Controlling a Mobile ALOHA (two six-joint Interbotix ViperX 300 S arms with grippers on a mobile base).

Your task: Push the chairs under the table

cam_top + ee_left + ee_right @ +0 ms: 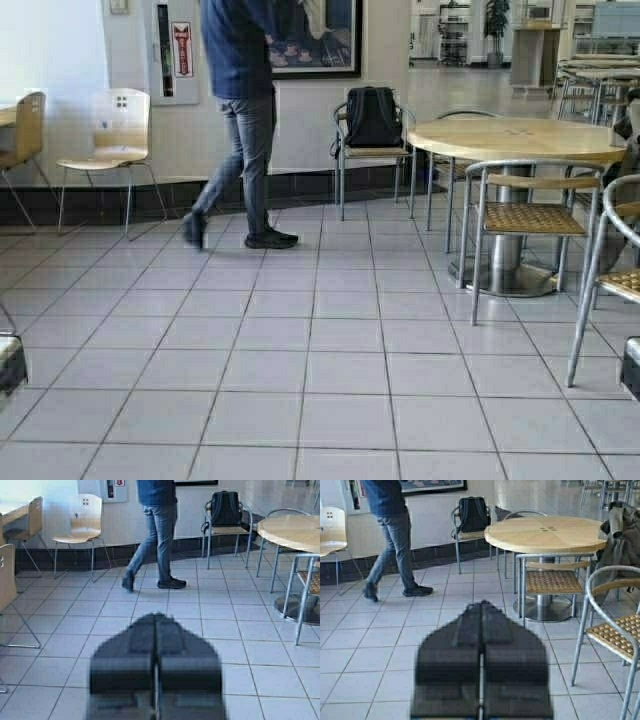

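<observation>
Both grippers are held level and well above the tiled floor, well short of any chair. The left gripper (pixel 156 667) is seen with its dark padded fingers pressed together along a thin seam, nothing held; the right gripper (pixel 481 665) is closed in the same way and is likewise empty.

Two plywood chairs (pixel 112 150) stand far to the left against the wall, one facing forward and one (pixel 22 135) at the frame's left edge beside the pale edge of the table (pixel 12 512). A third tan backrest (pixel 7 577) is seen near on the left in the left wrist view.

A collision is judged the main risk: a person (pixel 240 110) is walking across the floor between the robot and the chairs. A second risk is mistaken identity, since grey armchairs (pixel 525 220) and a round table (pixel 515 138) stand closer on the right. A chair may also tip or skid when pushed high on its back, as its grey legs are thin and the glossy tiles are smooth, with grout lines to catch on.

The chairs' shells are curved, light plywood with a small four-square cutout. The armchairs have tubular metal frames and woven seats; a black backpack (pixel 373 117) sits on one.
</observation>
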